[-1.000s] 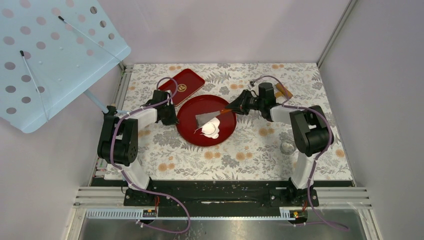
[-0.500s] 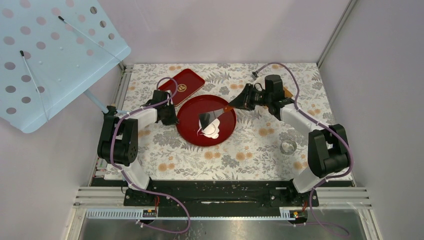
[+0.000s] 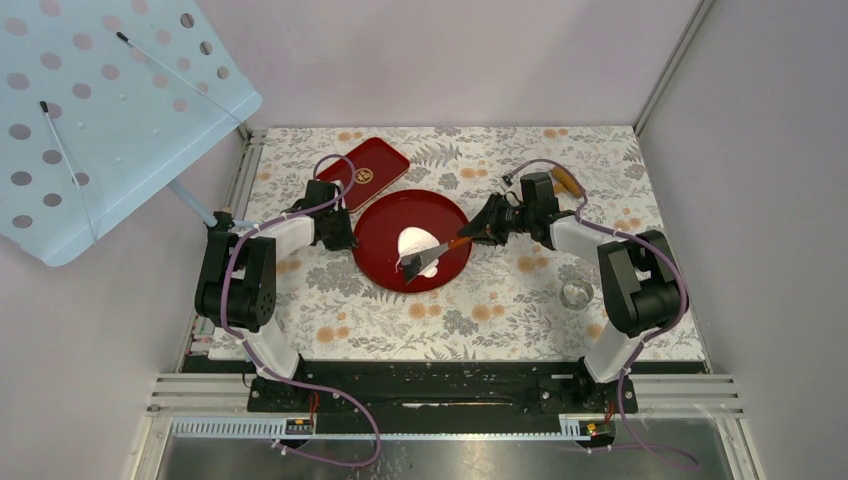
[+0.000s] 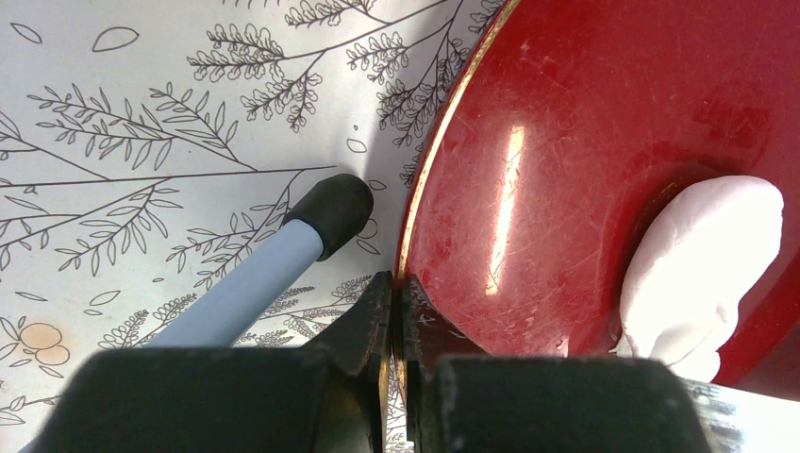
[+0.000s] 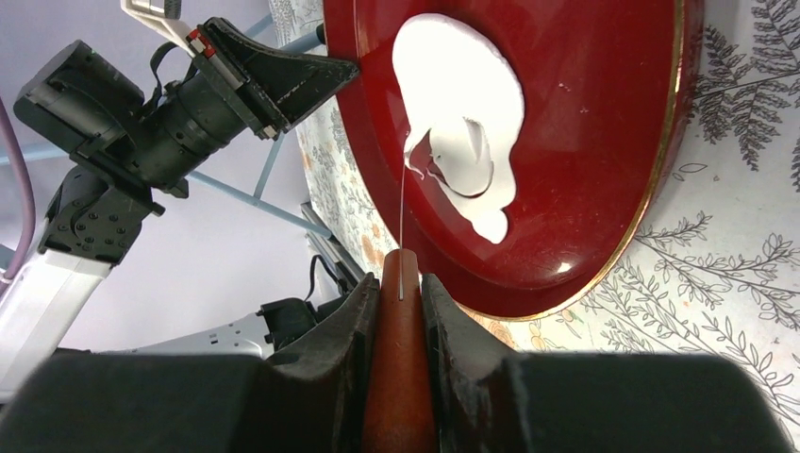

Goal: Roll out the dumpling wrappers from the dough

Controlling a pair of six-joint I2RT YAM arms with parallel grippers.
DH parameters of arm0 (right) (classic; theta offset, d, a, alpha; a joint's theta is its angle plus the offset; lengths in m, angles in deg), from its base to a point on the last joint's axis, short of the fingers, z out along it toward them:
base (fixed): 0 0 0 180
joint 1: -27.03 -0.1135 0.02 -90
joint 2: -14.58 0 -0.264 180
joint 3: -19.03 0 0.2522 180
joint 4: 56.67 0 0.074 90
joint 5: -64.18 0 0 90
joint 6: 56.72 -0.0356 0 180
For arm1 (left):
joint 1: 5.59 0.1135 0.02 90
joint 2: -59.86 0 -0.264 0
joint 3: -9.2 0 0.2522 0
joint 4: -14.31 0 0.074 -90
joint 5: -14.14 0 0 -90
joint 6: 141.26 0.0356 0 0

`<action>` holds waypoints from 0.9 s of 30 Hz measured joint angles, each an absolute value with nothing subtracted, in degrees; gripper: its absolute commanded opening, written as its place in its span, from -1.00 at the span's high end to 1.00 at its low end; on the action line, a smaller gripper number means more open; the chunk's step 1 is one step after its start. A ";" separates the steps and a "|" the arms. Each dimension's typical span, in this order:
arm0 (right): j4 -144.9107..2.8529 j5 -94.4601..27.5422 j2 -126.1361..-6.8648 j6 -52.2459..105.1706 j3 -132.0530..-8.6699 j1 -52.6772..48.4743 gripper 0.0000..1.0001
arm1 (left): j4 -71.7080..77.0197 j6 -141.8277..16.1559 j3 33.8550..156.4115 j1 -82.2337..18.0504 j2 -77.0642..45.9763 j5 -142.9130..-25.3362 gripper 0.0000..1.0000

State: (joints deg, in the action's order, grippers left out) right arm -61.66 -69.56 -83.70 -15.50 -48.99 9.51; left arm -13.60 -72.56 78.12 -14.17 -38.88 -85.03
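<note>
Currently: right gripper (image 5: 400, 288) clamped on spatula (image 5: 400, 396), its edge at dough (image 5: 462, 104); left gripper (image 4: 394, 288) pinching rim of red plate (image 4: 585, 113); risk: sticky dough tears if dragged.

Lab test cell, aluminium frame (image 3: 700, 392), plain walls (image 3: 450, 60)

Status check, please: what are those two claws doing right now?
Left gripper shut on rim of red plate. Right gripper shut on scraper, blade at the dough. Dough an uneven patch, no neat discs. No obstruction seen.
</note>
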 measured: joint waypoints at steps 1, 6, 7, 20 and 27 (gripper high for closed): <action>-61.31 -69.46 -83.98 -15.72 -48.99 9.51 1.00 | -13.60 -72.56 78.12 -14.17 -38.88 -85.03 1.00; -60.74 -68.93 -85.64 -16.24 -48.99 9.51 1.00 | -13.60 -72.56 78.12 -14.17 -38.88 -85.03 1.00; -60.74 -68.87 -85.89 -16.28 -48.99 9.51 1.00 | -13.60 -72.56 78.12 -14.17 -38.88 -85.03 1.00; -57.92 -69.41 -85.67 -18.62 -48.72 9.79 1.00 | -13.60 -72.56 78.12 -14.17 -38.88 -85.05 1.00; -59.49 -68.69 -84.40 -17.09 -48.64 10.14 1.00 | -13.60 -72.56 78.14 -14.17 -38.88 -85.05 1.00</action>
